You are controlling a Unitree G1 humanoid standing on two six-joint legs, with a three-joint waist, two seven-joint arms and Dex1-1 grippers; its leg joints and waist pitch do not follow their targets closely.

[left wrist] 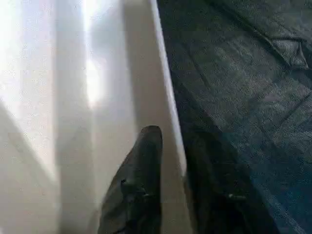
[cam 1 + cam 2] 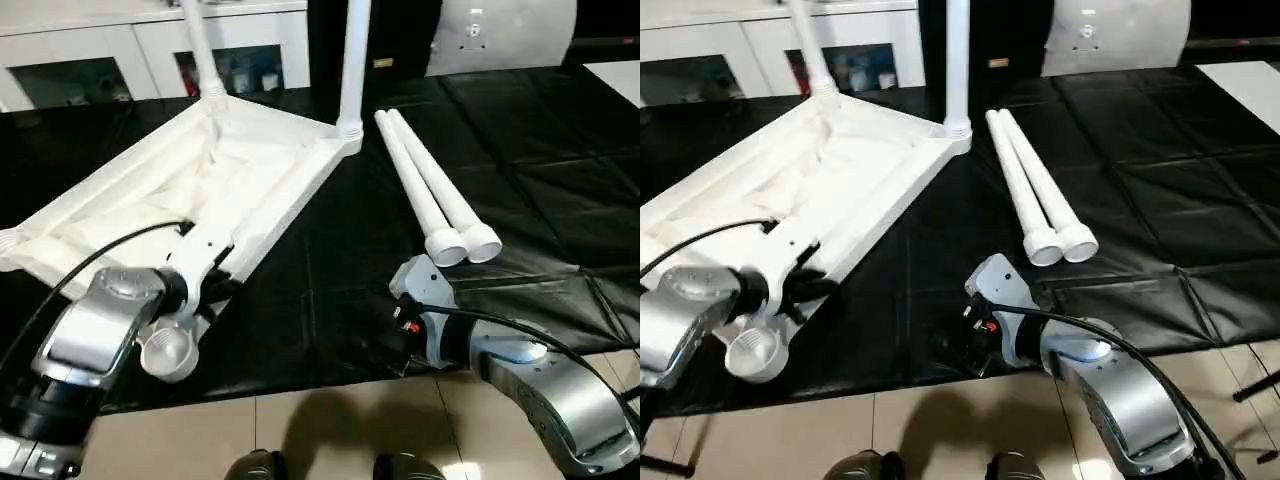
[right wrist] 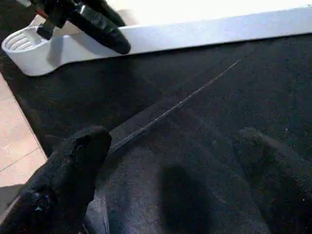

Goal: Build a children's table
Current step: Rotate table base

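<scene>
The white table top [image 2: 230, 170] lies upside down on the black cover, ribbed underside up. Two white legs [image 2: 352, 60] stand upright in its far corner sockets. Two more legs [image 2: 430, 190] lie side by side on the cover to the right. My left gripper [image 2: 215, 290] is at the top's near long rim, close to the empty corner socket [image 2: 165, 350]. Its fingers [image 1: 141, 180] sit one on each side of the rim wall, closed against it. My right gripper [image 3: 175, 161] hangs open just over the black cover near the front edge, nothing between its fingers.
The front edge of the black cover [image 2: 320, 375] runs just below both grippers, with floor tiles [image 2: 320, 430] beyond. White cabinets [image 2: 150, 50] stand behind the work surface, and a white panel [image 2: 500, 35] at the back right.
</scene>
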